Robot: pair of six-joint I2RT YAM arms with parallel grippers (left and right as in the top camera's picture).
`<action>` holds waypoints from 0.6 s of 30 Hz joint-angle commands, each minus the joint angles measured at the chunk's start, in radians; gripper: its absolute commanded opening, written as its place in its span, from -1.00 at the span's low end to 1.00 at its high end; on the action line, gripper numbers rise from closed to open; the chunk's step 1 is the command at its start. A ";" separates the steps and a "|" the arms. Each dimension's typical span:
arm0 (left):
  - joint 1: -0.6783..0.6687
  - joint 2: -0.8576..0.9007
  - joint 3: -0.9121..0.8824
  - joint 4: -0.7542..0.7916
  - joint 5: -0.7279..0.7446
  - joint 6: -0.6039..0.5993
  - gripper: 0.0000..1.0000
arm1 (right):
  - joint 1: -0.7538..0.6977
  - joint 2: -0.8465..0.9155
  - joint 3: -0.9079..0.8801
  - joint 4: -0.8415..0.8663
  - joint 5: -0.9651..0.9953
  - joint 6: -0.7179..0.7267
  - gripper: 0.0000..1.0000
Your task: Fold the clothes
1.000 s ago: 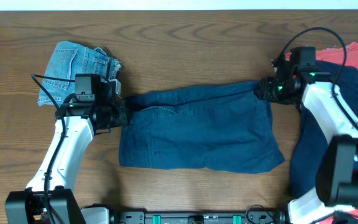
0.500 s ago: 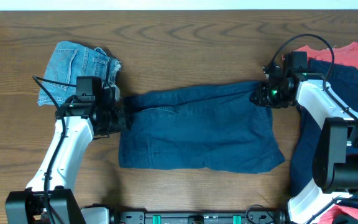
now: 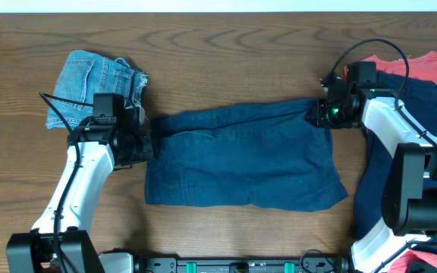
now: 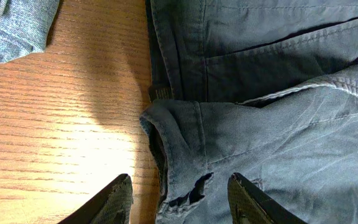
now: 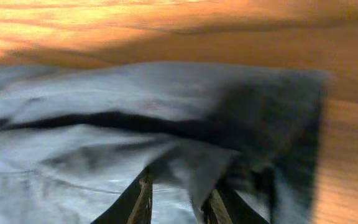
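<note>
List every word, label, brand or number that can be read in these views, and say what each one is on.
No text can be read in any view.
The navy shorts, denim shorts, red shirt and table show no print, tag or logo.
The right wrist view is too blurred to settle any fine detail.

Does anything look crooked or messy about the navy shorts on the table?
Yes. The navy shorts lie unevenly: the folded-over top band slants, and the left corner by the left gripper is curled and bunched.
</note>
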 commanded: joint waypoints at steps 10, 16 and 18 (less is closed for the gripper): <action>0.006 -0.007 0.023 0.008 -0.013 0.010 0.03 | -0.026 -0.024 0.002 -0.035 -0.046 -0.003 -0.97; 0.006 0.013 -0.002 0.034 -0.013 0.018 0.05 | -0.043 -0.071 0.002 -0.095 0.014 0.035 -0.98; 0.006 0.037 -0.003 0.037 -0.013 0.032 0.05 | -0.042 -0.089 0.002 -0.107 0.026 0.065 -0.98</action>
